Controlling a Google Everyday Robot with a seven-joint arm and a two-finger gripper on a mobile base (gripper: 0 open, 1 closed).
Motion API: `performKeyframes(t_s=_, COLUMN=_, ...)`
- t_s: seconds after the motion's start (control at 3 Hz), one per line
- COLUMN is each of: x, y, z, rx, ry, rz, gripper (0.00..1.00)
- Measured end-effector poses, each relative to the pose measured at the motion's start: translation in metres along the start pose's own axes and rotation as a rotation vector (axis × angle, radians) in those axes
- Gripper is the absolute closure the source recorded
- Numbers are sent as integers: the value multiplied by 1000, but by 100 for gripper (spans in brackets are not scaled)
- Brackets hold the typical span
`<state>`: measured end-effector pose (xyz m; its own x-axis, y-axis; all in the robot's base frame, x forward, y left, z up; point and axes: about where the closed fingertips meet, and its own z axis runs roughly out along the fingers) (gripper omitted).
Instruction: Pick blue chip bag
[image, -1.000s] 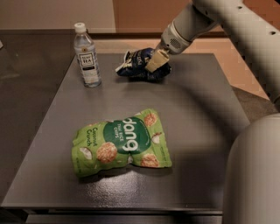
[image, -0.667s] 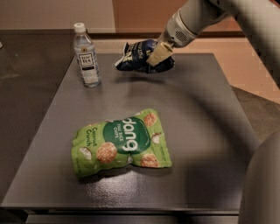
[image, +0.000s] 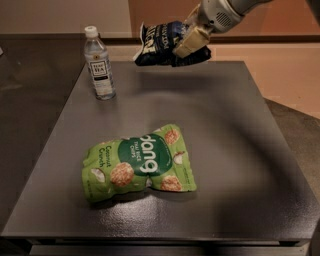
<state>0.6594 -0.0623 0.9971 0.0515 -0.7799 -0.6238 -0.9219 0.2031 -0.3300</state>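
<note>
The blue chip bag (image: 159, 43) is a small crinkled navy bag with white lettering. It hangs in the air above the far edge of the dark table (image: 210, 130). My gripper (image: 192, 42) comes in from the top right and is shut on the bag's right side, with a pale finger (image: 190, 41) pressed across it. The bag is clear of the table surface.
A large green "dang" bag (image: 138, 162) lies flat in the middle of the table. A clear water bottle (image: 99, 64) with a white cap stands upright at the far left. The table's right edge borders a lighter floor.
My gripper has lifted the blue chip bag off the table and raised it, moving up toward the far edge. The green bag and bottle have not moved.
</note>
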Motion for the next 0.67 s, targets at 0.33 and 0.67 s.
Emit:
performKeyframes(t_s=0.33, x=-15, y=3, z=-23, rx=23, ry=-16, rz=-89, gripper=100)
performKeyframes(t_s=0.67, x=-15, y=3, z=-23, rx=23, ry=-16, rz=-89, gripper=100)
